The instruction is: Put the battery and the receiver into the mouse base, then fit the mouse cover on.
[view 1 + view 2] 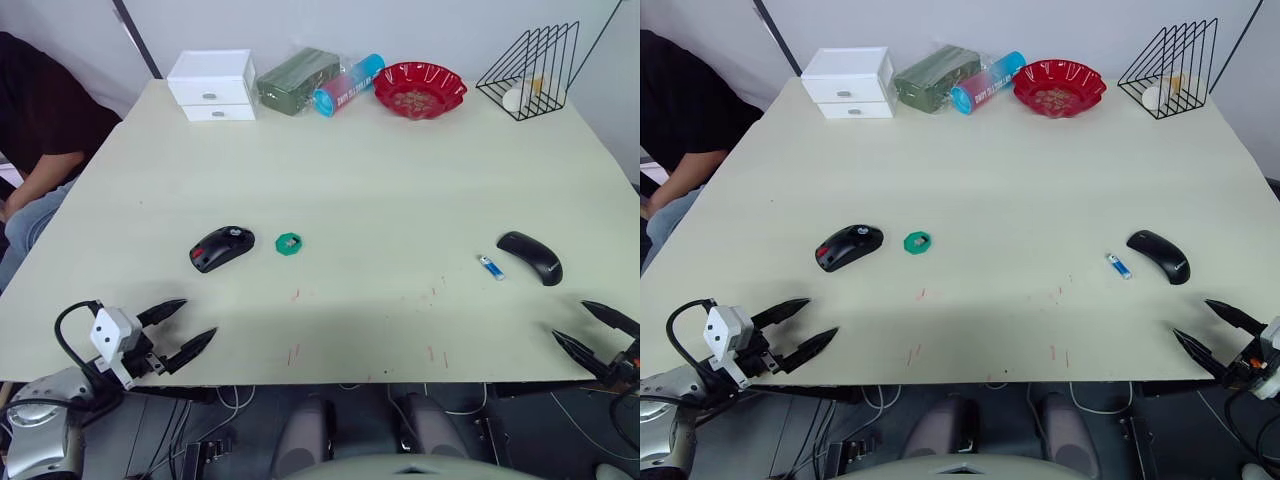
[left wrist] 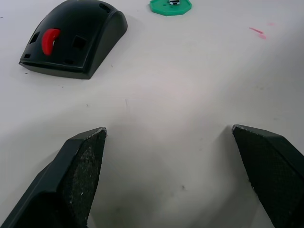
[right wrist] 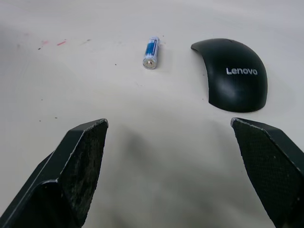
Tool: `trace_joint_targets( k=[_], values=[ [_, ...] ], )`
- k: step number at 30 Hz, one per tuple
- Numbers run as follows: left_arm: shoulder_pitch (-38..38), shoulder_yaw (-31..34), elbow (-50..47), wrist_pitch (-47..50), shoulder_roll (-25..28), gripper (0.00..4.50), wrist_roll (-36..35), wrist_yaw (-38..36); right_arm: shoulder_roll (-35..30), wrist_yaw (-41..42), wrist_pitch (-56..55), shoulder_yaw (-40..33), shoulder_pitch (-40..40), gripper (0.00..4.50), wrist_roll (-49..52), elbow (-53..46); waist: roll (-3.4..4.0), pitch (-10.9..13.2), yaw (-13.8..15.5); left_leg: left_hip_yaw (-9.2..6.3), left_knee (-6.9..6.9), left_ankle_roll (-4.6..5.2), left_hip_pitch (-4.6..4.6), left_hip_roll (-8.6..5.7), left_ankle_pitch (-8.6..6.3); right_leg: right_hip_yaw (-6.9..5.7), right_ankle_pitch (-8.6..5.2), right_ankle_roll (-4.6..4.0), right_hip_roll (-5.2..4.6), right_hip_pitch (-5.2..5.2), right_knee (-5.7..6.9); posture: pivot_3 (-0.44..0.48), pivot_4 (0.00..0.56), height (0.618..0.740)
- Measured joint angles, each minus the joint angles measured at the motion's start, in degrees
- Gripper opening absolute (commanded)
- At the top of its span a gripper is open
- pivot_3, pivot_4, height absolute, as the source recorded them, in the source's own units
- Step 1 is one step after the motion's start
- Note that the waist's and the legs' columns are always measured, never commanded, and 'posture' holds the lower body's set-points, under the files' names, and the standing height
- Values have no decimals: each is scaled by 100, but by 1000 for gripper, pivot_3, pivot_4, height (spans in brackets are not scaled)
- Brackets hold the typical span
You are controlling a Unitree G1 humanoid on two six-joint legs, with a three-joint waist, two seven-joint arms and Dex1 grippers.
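Observation:
The black mouse base (image 1: 222, 247) with a red part lies left of the table's middle, and its top faces me in the left wrist view (image 2: 73, 38). Just right of it rests a green scalloped disc (image 1: 289, 244) holding the small pale receiver (image 2: 174, 2). On the right, the blue battery (image 1: 490, 267) lies flat beside the glossy black mouse cover (image 1: 531, 256), marked Lenovo (image 3: 235, 73). My left gripper (image 1: 184, 331) stands open at the near left edge, short of the base. My right gripper (image 1: 594, 330) is open at the near right edge, short of the cover.
Along the far edge stand a white drawer box (image 1: 212, 84), a green packet (image 1: 298, 79), a blue-and-pink tube (image 1: 348, 86), a red bowl (image 1: 420, 89) and a black wire rack (image 1: 532, 70). A seated person (image 1: 40, 130) is at the far left. Red marks dot the near tabletop.

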Motion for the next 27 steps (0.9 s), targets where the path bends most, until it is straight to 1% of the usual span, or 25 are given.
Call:
trace_joint_targets(
  k=[5, 12, 14, 18, 20, 23, 27],
  values=[
    [-73, 8, 193, -97, 59, 4500, -47, -133, 117, 205, 67, 15, 118, 4382, 152, -308, 0, 0, 5, 0, -4, 0, 1, 3, 0, 1, 4, 8, 0, 0, 0, 0, 150, 740],
    [-419, 10, 411, 129, 363, 4500, -128, -277, 157, 642, 585, 229, 380, 4382, 628, -1362, -3, 0, 13, -6, -6, 0, 1, 8, 0, -4, 6, 11, 0, 0, 0, 0, 150, 740],
    [-609, 8, 504, 192, 485, 4500, -161, -372, 192, 642, 726, 312, 401, 4382, 695, -1685, -3, 0, 13, -5, -6, 0, -1, 7, 0, -5, 7, 12, -1, -1, -2, 0, 150, 740],
    [-798, 0, 586, 319, 539, 4500, -158, -387, 225, 590, 853, 360, 415, 4382, 735, -1975, -3, 0, 13, -6, -7, 0, -1, 4, 0, -7, 8, 14, -3, -1, -2, 0, 150, 740],
    [-1087, -24, 728, 503, 574, 4500, -145, -364, 304, 610, 898, 536, 435, 4382, 781, -2360, -5, 1, 15, -13, -8, 0, -2, 3, 0, -14, 8, 14, 1, -1, 1, 0, 150, 740],
    [-1437, -50, 811, 632, 702, 4500, -108, -352, 345, 587, 1008, 665, 347, 4382, 838, -2668, -7, 2, 17, -15, -8, 0, -3, -2, 0, -15, 9, 15, 1, 0, 0, 0, 150, 740],
    [-1843, -140, 889, 802, 814, 4500, -29, -352, 347, 526, 1119, 694, 314, 4382, 869, -2762, -9, 2, 19, -14, -8, -1, -7, -9, 0, -15, 10, 18, 0, -1, -2, 0, 150, 740]
  ],
)
